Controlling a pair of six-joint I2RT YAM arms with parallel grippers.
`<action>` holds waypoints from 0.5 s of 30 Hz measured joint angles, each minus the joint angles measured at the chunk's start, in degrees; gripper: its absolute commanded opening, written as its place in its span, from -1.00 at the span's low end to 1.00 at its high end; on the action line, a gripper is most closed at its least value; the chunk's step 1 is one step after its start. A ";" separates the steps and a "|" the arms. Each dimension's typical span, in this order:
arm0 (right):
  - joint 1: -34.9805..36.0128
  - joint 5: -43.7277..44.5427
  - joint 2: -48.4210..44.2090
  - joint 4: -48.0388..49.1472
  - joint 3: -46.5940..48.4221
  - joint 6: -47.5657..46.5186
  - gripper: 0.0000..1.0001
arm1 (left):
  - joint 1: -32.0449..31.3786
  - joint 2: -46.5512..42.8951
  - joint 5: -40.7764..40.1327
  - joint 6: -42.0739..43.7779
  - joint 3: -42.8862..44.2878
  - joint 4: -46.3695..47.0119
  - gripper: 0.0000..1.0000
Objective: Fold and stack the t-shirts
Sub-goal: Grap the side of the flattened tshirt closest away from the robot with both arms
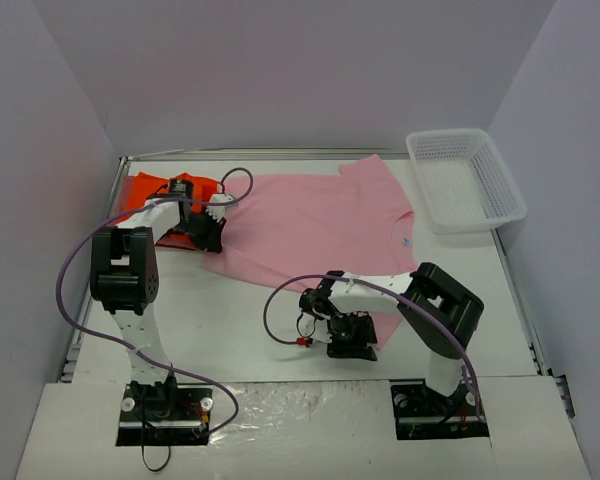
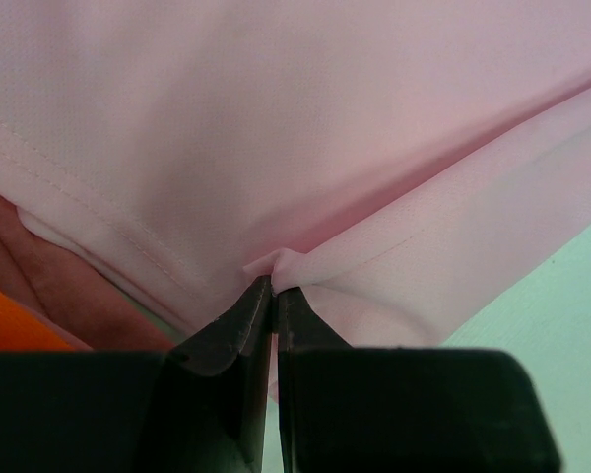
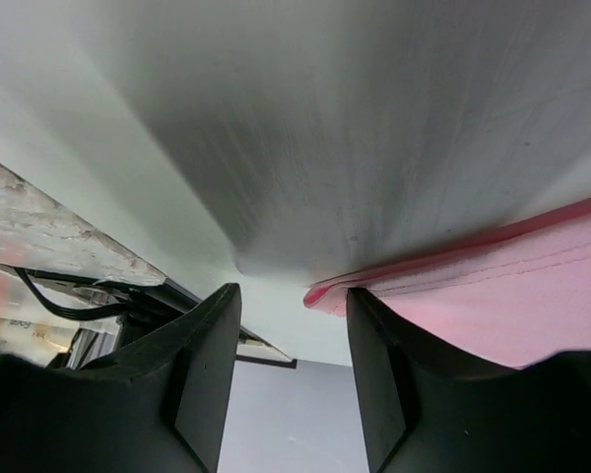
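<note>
White mesh basket (image 1: 500, 178): plastic, rectangular, sits at the table's far right corner, close to the right wall. Table (image 1: 230, 335): white, matte top; faint scratches show in the right wrist view. Plain pale walls (image 1: 280, 70) enclose three sides. Crinkled shiny sheet (image 1: 300, 400) covers the near edge.

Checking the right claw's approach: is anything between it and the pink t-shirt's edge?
Nothing visible does. The right claw stands open, and the pink t-shirt has its hem at the edge of the claw's gap, with only bare table there.
</note>
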 measured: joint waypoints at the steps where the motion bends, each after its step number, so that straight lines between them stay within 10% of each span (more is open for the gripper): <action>1: 0.26 0.44 0.24 -0.04 0.00 0.39 -0.17 | 0.00 0.00 0.11 0.02 -0.28 0.13 -0.95; 15: 2.38 4.68 3.13 -0.90 0.28 3.50 -1.00 | 0.02 -0.44 1.29 0.24 -2.67 0.76 -0.95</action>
